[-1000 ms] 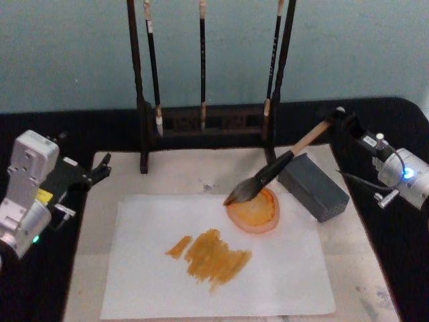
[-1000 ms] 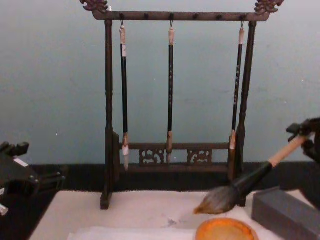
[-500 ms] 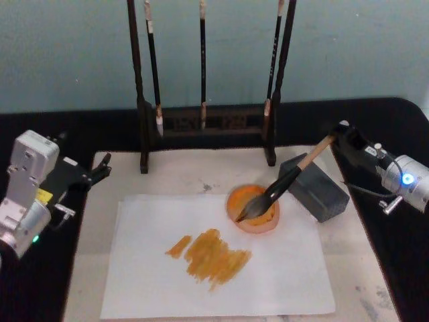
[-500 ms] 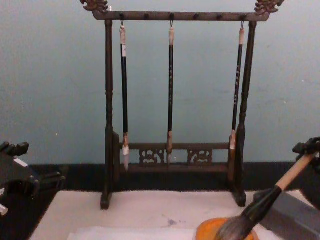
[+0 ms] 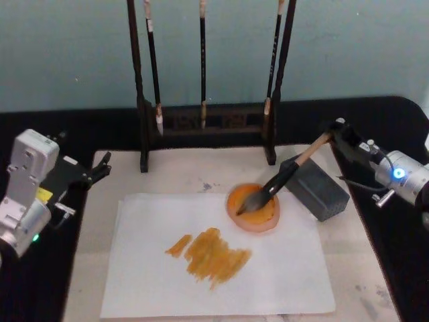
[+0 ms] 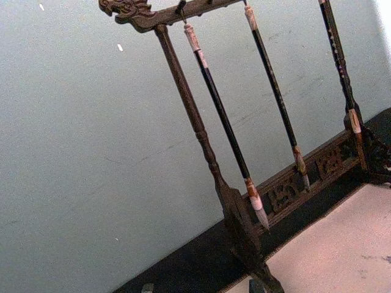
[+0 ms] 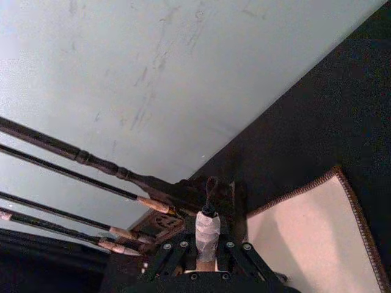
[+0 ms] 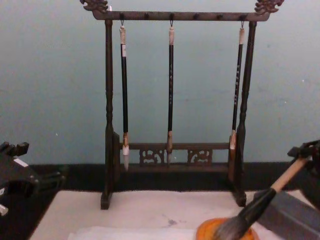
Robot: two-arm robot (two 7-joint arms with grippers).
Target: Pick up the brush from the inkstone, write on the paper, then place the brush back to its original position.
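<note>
One brush (image 5: 285, 176), tip in inkstone (image 5: 258, 225), bristles cropped in chest view, right claw (image 5: 333, 133) clamped on handle, left claw (image 5: 100, 169) parked.

A pale blue-green wall (image 8: 55, 80) is filling the background behind a black tabletop (image 5: 74, 131), where a dark carved wooden rack (image 8: 108, 110) is standing at the far edge of a beige mat (image 5: 194, 171).

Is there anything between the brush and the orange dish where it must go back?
Nothing visible. The brush, held at its end by the right claw, has its bristles in the orange dish. The grey block lies beside the dish, not between them.
</note>
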